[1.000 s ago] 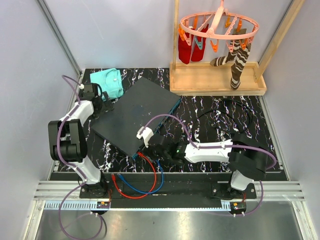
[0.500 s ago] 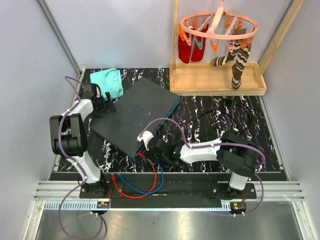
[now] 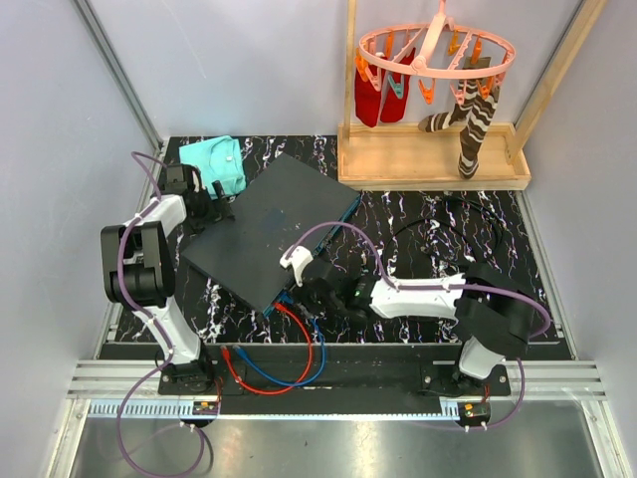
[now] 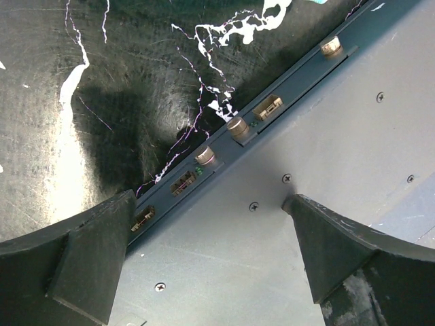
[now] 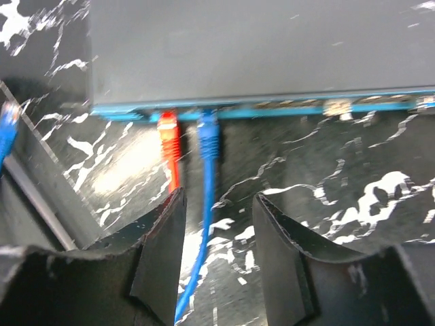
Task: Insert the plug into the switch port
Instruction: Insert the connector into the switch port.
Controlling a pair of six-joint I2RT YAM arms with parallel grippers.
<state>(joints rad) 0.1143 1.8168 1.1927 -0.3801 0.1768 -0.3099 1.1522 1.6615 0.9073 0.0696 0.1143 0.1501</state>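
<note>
The switch (image 3: 264, 224) is a flat dark grey box lying slantwise in the middle of the table, its teal port edge (image 5: 272, 110) facing my right gripper. A red plug (image 5: 167, 129) and a blue plug (image 5: 207, 132) both sit in ports at the left end of that edge. My right gripper (image 5: 219, 197) is open just behind them, and the blue cable (image 5: 204, 224) runs between its fingers without being pinched. My left gripper (image 4: 209, 200) is wide open over the middle of the switch's back-left edge (image 3: 204, 209), one finger over the rear connector edge and the other over the top face.
A folded teal cloth (image 3: 214, 164) lies at the back left. A wooden tray (image 3: 433, 169) with a sock hanger stands at the back right. A black cable (image 3: 463, 224) loops on the right. Red and blue cable loops (image 3: 274, 363) lie at the near edge.
My right gripper has shifted slightly to the right and back from the switch's near corner. The left arm has barely moved.
</note>
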